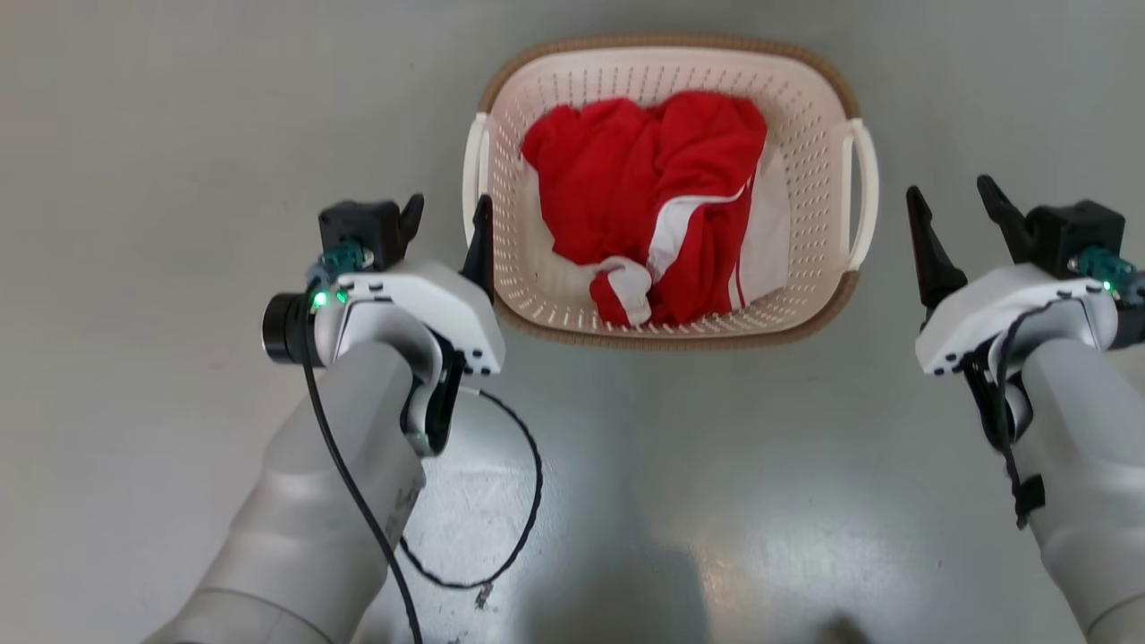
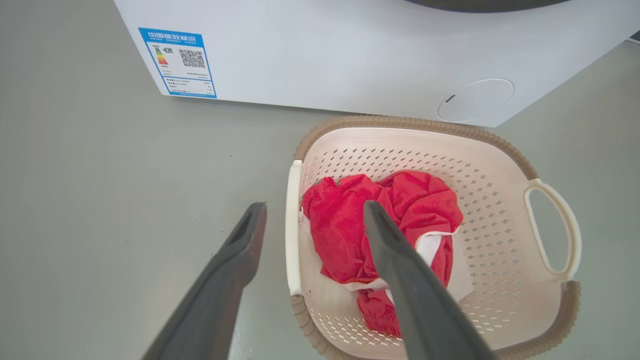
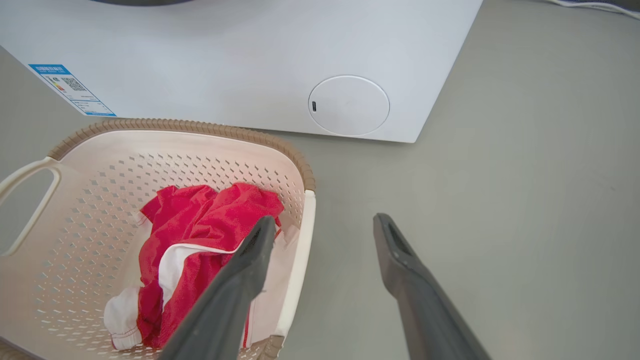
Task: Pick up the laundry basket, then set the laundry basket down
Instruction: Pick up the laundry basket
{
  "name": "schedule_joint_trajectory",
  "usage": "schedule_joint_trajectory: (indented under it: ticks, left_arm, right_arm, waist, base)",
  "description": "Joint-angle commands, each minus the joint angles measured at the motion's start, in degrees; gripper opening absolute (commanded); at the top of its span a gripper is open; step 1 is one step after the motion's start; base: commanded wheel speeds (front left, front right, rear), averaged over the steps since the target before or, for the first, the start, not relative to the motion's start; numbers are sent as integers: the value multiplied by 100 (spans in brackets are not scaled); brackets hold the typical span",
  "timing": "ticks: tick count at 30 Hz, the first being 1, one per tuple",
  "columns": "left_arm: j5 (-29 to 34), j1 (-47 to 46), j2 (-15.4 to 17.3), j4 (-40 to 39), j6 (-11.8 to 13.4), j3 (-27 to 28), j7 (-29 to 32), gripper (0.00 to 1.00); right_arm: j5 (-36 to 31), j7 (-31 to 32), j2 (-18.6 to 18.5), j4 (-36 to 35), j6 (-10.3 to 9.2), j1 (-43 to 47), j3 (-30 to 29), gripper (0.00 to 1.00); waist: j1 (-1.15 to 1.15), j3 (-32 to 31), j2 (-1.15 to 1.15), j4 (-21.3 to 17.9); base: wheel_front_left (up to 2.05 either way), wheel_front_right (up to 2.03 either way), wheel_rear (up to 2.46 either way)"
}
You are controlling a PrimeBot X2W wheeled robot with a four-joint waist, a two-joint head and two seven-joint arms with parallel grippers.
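Zero of two steps done, as I read it. The laundry basket [image 1: 809, 134] sits flat on the grey floor [image 1: 134, 134], straight ahead of the robot, between the two arms. Wrist views put it just in front of a white washer [image 2: 350, 50], not touching. Load is one red garment [image 1: 653, 206] with white trim, bunched loose in the bottom, well under the rim.

Status of left tool [image 1: 449, 215]: fingers apart, nothing held. Left wrist view has the left handle [image 2: 292, 225] running up between the two fingers, one finger on the floor side, one over the basket interior. Head view agrees: the inner finger overlaps the handle edge. Looks like a straddle, no clamp. Can't tell how far above the handle bar the tips are.

Status of right tool [image 1: 948, 192]: fingers apart too, empty. Head view shows it just beside the right handle [image 1: 866, 192], with floor visible between them. Right wrist view lines that handle up between the fingers, so it's probably above and slightly outboard; can't tell which from these. Less settled than the left.

Remaining, my estimate: get the right tool onto its handle, drop both to handle height, close both, lift level, set down, release. Whole pick and whole place outstanding.

Watch items:
- Handles are thin loops, so a one-sided grip would likely tip the basket. Close both sides before lifting.
- Garment is low and looks light, so it's unlikely to spill.
- Washer is close behind, so there's little room to push forward.
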Motion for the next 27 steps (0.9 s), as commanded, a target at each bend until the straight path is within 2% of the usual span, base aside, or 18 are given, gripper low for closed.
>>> schedule_joint_trajectory:
  ticks: [1, 11, 18, 27]
  left_arm:
    - [-206, -196, 106, 10, 74, 8, -36, 100]
    - [-571, -657, 106, 266, 135, -491, -36, 100]
    - [-631, -990, 106, 565, 296, -715, -36, 100]
    - [-690, -1293, 106, 716, 275, -893, -36, 100]
  right_arm:
    - [86, -28, 7, 69, 34, -67, 188, 100]
    - [278, -56, 61, 407, 34, -489, 500, 100]
    - [400, -66, 52, 508, 34, -697, 627, 100]
    - [493, -68, 39, 507, 34, -855, 693, 100]
  waist:
    - [0, 212, 0, -5]
    - [0, 578, 0, -21]
    - [0, 879, 0, -23]
    - [0, 1162, 0, 16]
  base:
    - [0, 0, 0]
    - [0, 0, 0]
    - [0, 0, 0]
    - [0, 0, 0]
